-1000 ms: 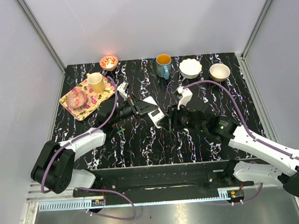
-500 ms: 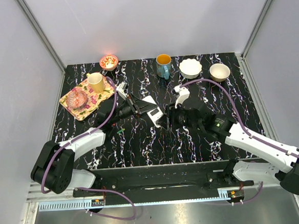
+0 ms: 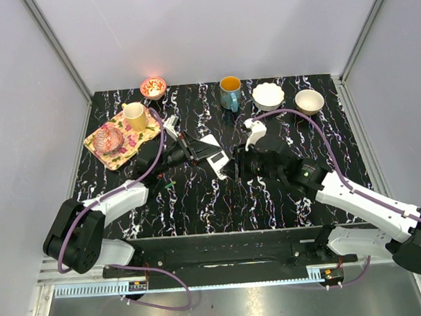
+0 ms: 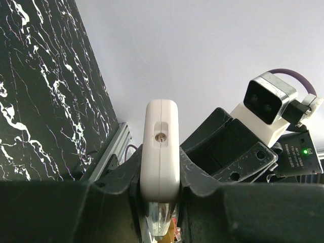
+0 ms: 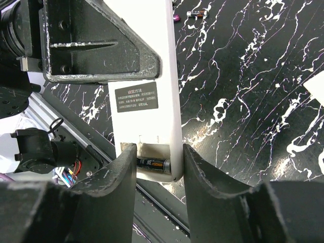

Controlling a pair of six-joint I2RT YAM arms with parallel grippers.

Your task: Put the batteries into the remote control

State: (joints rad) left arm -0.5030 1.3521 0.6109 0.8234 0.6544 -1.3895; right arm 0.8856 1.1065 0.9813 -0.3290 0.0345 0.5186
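The small flat white plastic remote control (image 4: 161,147) is being held off the black white-veined table (image 3: 220,197) by the left claw (image 4: 160,195), whose jaws are clamping its sides. One dark, gold-banded cylindrical battery (image 5: 153,164) is lying in the open recess at the remote's end. A second thin battery (image 5: 197,13) is lying loose on bare table beyond. The right claw (image 5: 158,154) is being held astride that recess, jaws partly apart; whether they are pressing cannot be told. Loading is judged half done. Next, the right claw is needing to be drawn straight back, the two claws being crowded, and the loose battery fetched. The blue mug (image 3: 230,91) and white bowl (image 3: 268,96) are standing well apart at the far edge.
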